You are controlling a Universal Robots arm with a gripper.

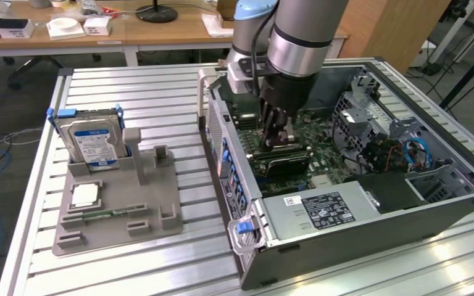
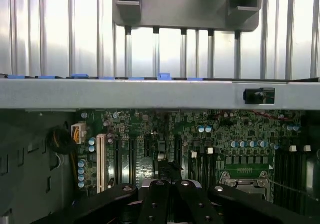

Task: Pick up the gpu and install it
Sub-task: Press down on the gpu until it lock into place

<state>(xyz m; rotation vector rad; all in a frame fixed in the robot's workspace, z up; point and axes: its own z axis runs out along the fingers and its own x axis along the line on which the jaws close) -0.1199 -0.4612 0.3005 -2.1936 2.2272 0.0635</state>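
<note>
We see the claw (image 1: 276,137) closed, low inside the open computer case (image 1: 434,203), gpu (image 1: 282,161) apparently seated on the motherboard (image 2: 200,139) just below; we'd push straight down, evenly.

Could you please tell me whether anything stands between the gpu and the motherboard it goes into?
Nothing visible does: the gpu sits directly under the shut gripper, down at the motherboard.
</note>
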